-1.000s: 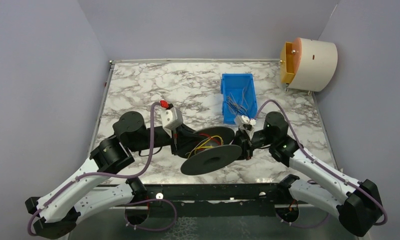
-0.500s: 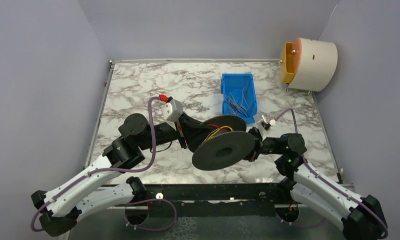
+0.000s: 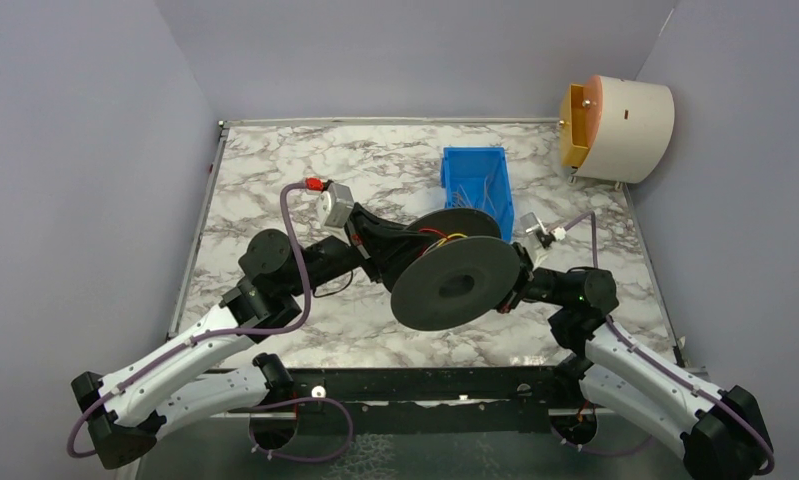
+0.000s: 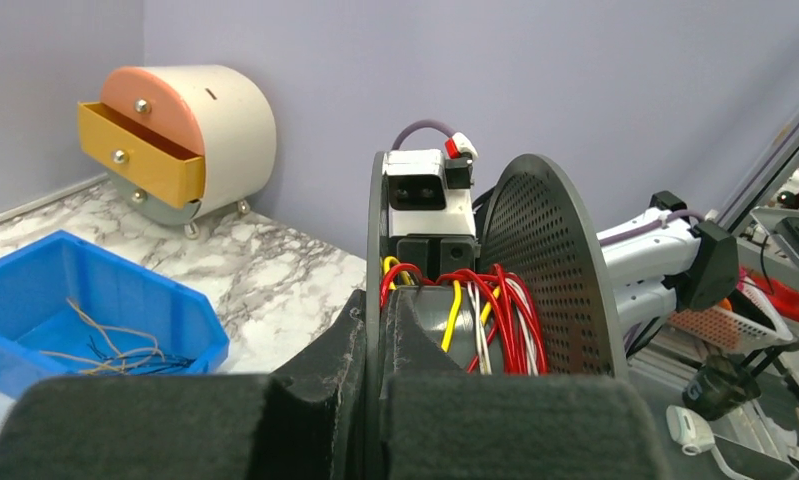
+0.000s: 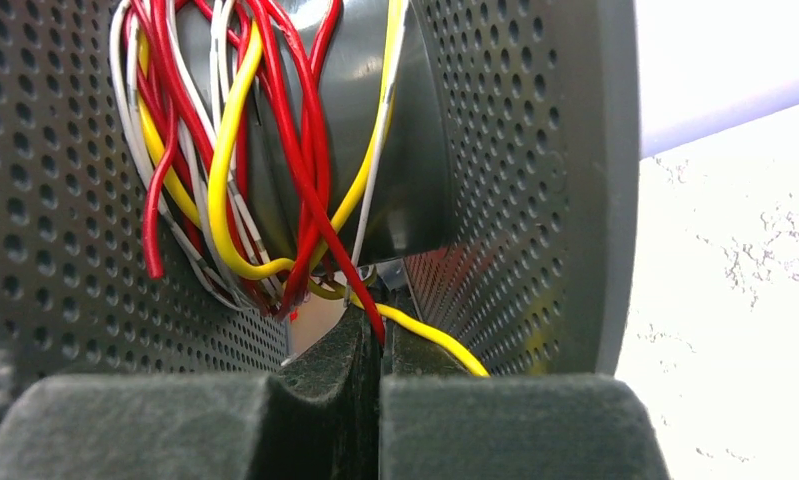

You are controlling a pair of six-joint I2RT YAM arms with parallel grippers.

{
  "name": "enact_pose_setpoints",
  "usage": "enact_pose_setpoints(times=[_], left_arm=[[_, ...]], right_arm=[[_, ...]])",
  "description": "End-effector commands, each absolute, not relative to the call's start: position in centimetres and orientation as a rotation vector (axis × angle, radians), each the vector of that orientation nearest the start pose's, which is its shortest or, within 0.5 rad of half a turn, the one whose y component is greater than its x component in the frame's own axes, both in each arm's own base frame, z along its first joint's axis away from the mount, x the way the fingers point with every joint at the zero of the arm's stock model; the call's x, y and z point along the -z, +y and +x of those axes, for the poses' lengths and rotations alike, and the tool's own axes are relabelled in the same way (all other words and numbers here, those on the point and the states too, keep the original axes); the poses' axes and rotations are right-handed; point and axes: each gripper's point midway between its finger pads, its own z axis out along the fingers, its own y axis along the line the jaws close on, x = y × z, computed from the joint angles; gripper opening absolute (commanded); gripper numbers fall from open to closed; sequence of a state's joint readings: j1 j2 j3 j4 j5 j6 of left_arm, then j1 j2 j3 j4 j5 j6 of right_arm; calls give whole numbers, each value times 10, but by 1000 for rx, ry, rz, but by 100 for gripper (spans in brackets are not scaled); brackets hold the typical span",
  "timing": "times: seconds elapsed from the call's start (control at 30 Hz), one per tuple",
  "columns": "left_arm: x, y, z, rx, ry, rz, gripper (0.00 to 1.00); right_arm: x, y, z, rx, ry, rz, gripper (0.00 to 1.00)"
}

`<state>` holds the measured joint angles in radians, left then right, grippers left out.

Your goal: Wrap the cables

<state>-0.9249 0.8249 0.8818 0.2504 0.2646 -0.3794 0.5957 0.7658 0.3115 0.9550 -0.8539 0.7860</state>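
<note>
So the spool [image 3: 455,285] is up off the table [image 3: 275,170] between the two arms, just our side of the blue bin [image 3: 475,190]. Its axle runs front to back and tips upward, so we're looking at the face of the near flange. The cables [image 5: 225,150], red, yellow and a few white, loop round the hub between the flanges, crosswise to that axle. The left gripper [image 4: 377,320] is clamped on the edge of the far flange. The right gripper [image 5: 380,350] is pinched tight on a red and a yellow strand that come off the hub and run down into its fingers. One loose red end hangs against the flange.
</note>
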Motion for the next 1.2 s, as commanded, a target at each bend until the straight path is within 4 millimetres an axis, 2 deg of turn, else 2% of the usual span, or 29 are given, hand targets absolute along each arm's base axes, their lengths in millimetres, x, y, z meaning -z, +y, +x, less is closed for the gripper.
enact_pose_setpoints(times=[0.0, 0.1, 0.37, 0.8, 1.03, 1.17], left_arm=[[-491, -271, 146, 1306, 995, 432, 0], [-492, -268, 146, 1298, 990, 429, 0], [-492, -258, 147, 1247, 988, 417, 0], [-498, -248, 147, 1207, 980, 401, 0], [-499, -236, 159, 1105, 1013, 366, 0], [-498, -226, 169, 1010, 1054, 344, 0]], right_arm=[[-311, 261, 104, -1635, 1163, -796, 1], [-312, 261, 105, -1621, 1166, -801, 2], [-307, 260, 109, -1573, 1204, -793, 18], [-305, 258, 111, -1543, 1215, -790, 30], [-289, 257, 118, -1497, 1297, -768, 36], [-275, 254, 131, -1424, 1382, -700, 39]])
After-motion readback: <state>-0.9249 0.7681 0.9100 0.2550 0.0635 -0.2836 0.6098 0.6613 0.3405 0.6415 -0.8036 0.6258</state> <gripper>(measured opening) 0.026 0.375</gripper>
